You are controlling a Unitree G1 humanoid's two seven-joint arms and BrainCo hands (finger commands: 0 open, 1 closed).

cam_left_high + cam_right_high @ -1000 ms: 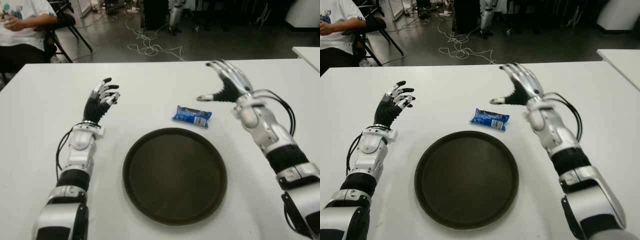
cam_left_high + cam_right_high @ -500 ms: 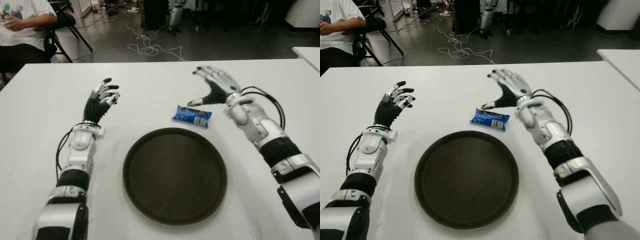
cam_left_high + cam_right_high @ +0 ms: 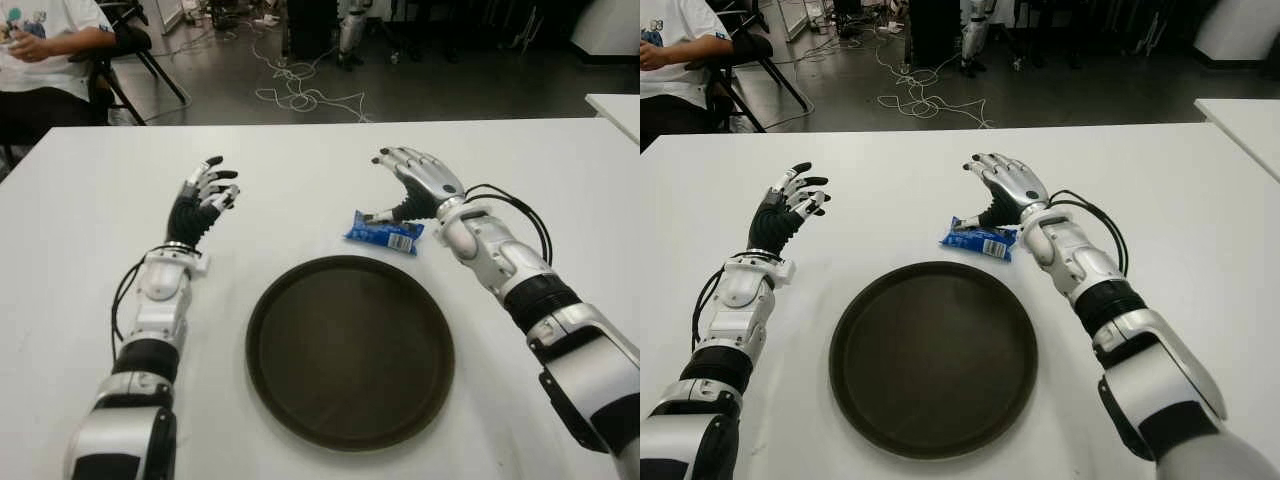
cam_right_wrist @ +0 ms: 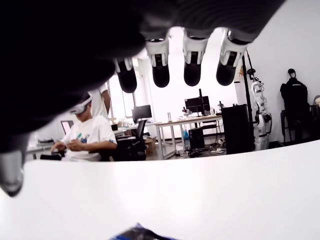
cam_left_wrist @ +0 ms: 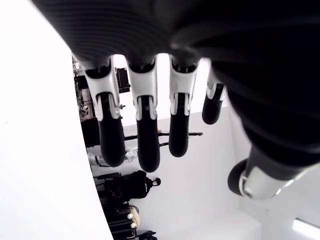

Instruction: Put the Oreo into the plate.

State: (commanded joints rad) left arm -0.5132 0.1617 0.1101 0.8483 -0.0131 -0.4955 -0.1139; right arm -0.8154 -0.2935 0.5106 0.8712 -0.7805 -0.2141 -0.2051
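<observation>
Right hand [image 3: 415, 187], fingers spread, hovers over the Oreo [image 3: 385, 232] beyond the plate [image 3: 350, 350]; left hand [image 3: 202, 200] open, idle.

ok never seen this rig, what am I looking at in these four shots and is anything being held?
A humanoid robot with two fingered hands at a white table. Two pictures come from its head cameras, looking down; the other two from cameras on each wrist, showing fingers close up. On the table lie a dark round plate and a blue Oreo pack just beyond it. The right hand is open, poised over the pack with its thumb about at the wrapper, not gripping. The left hand is open to the plate's left. Nothing is held.
</observation>
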